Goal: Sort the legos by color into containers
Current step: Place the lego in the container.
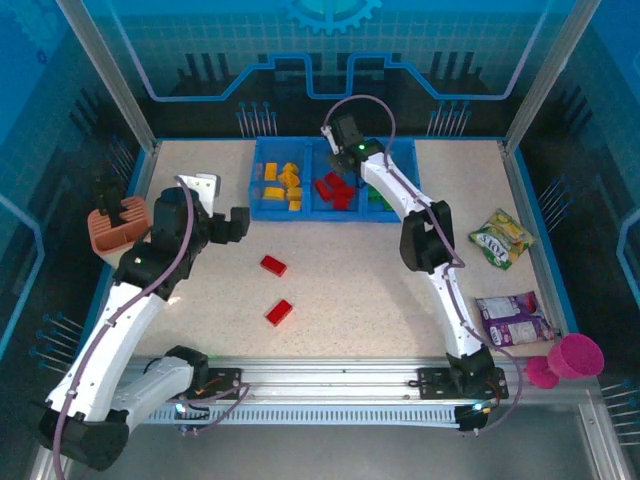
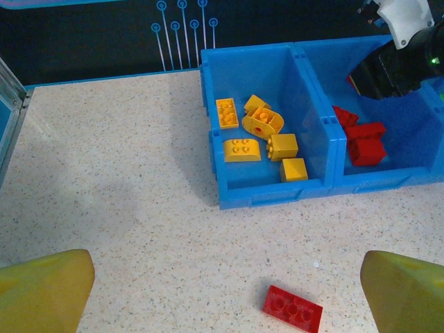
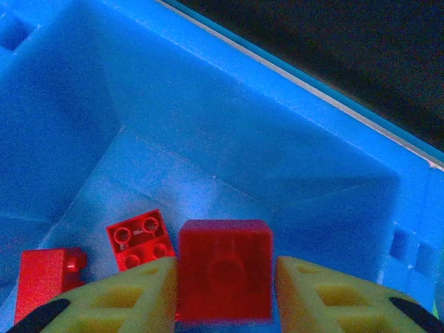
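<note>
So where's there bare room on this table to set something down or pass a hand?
Free: the tabletop between the blue tray and the two red bricks, and from those bricks across to the right arm. Crowded: the tray's compartments, the snack packets and magenta cup at the right edge, the pink holder at the left.

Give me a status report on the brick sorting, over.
Left hand open, empty. Right hand over blue tray middle compartment, gripping red brick. Two red bricks loose on table. Nothing blocking them.
</note>
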Controlling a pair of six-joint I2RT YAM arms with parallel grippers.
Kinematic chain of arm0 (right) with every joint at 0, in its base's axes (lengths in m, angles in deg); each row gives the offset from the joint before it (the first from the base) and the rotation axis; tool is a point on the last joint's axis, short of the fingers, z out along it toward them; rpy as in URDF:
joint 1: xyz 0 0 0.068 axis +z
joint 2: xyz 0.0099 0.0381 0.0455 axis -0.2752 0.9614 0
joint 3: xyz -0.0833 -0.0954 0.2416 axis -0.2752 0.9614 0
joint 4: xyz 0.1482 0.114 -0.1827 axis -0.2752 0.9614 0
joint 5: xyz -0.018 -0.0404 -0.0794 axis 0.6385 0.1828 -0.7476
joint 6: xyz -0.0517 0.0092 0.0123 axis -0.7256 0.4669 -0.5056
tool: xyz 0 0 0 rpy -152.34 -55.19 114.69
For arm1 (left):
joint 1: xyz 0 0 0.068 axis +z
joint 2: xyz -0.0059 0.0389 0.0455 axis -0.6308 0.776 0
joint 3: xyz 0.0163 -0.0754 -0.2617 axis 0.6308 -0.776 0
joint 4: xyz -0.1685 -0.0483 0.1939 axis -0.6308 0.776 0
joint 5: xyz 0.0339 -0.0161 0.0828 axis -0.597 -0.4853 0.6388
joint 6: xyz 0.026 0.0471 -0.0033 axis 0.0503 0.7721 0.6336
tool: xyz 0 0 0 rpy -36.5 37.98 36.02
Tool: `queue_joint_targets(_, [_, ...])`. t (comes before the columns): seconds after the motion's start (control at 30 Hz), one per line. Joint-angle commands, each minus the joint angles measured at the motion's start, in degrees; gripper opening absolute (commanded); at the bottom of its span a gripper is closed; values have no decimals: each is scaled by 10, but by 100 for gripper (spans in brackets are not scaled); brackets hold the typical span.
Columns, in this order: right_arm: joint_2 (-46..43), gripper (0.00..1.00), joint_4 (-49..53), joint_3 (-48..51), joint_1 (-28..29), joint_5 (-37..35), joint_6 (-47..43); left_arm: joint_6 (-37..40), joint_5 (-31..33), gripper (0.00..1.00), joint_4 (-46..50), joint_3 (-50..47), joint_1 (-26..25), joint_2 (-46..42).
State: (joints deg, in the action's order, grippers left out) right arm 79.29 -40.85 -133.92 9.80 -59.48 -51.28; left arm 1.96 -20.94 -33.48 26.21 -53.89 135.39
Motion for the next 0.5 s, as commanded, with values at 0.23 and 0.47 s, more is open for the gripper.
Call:
queue_joint_targets(0.23, [-42, 47, 18, 27, 7, 24, -12, -2, -4, 99, -3, 10, 5, -3])
queue_joint_targets(0.47, [-207, 58, 42, 207, 65, 67, -19, -1, -3, 99, -1, 11, 5, -6])
